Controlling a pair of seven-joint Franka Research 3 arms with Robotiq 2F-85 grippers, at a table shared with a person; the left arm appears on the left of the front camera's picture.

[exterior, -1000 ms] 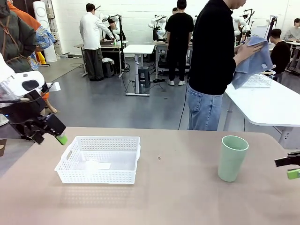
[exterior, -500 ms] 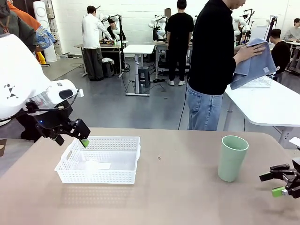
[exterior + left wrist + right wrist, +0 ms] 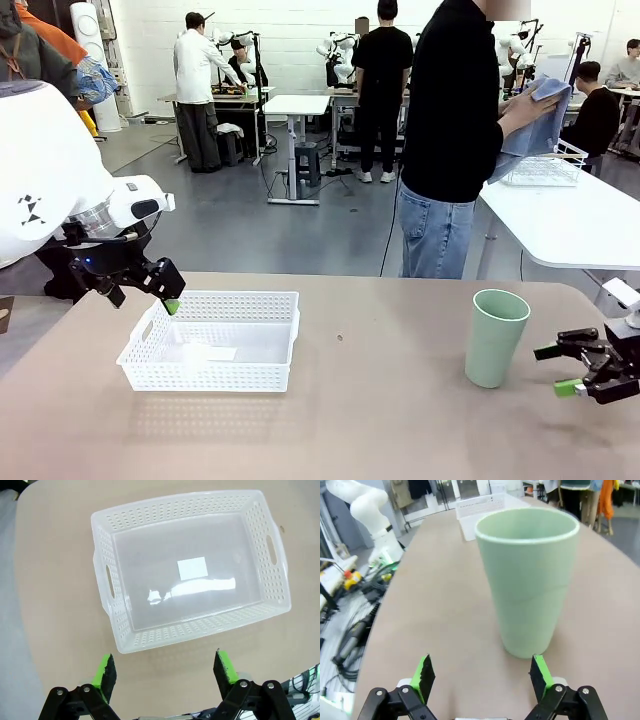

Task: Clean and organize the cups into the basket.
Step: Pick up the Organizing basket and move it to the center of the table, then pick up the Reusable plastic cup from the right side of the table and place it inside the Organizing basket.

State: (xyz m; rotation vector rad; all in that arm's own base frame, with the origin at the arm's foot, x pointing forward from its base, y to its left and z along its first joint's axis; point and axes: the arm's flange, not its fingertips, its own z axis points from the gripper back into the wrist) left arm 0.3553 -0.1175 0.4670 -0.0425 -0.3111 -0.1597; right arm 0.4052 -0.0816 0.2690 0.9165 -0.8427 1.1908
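While the white basket (image 3: pixel 210 372) sat on the tan desk (image 3: pixel 380 430) with a white label (image 3: pixel 192 569) on its floor, the mint green cup (image 3: pixel 495 338) stood upright on the same desk, well to the basket's right and apart from it. The left claw (image 3: pixel 140 292) hovered well above the desk, just outside one long wall of the basket, with its jaws spread wide and nothing between them. From its wrist camera, the green pads (image 3: pixel 106 666) stood outside one long wall of the basket, touching nothing. The right claw (image 3: pixel 558 370) hung low over the desk, farther from the basket than the cup, its jaws wide apart and facing the cup without touching it. Beyond the basket, past the desk's far edge, a person (image 3: pixel 450 130) stood holding a blue cloth (image 3: pixel 535 125).
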